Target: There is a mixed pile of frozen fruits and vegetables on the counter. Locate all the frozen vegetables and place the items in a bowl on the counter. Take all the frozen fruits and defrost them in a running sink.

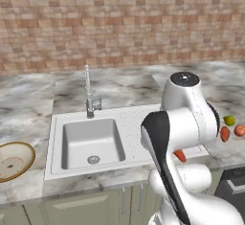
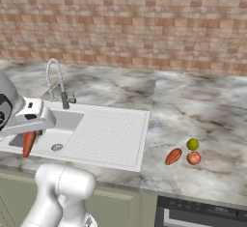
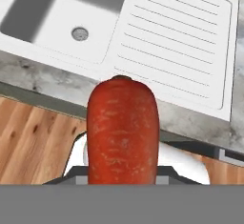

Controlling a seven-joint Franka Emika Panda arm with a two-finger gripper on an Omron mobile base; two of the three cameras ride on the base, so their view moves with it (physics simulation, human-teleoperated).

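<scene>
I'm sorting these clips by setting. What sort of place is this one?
A rendered home kitchen, most likely: a light grey sink with a spring-neck faucet set into a marbled stone counter, pale green cabinet doors beneath, and a brick wall behind.

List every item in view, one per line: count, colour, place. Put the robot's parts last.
carrot: one, orange-red, held over the sink's front edge
sweet potato: one, orange-red, counter right of the sink
lime: one, yellow-green, behind the sweet potato
red ball: one, red-orange, beside the sweet potato
bowl: one, golden-brown rim, cream inside, counter left of the sink
sink: one, light grey
faucet: one, chrome, behind the basin
tool: one, shut on the carrot
</scene>
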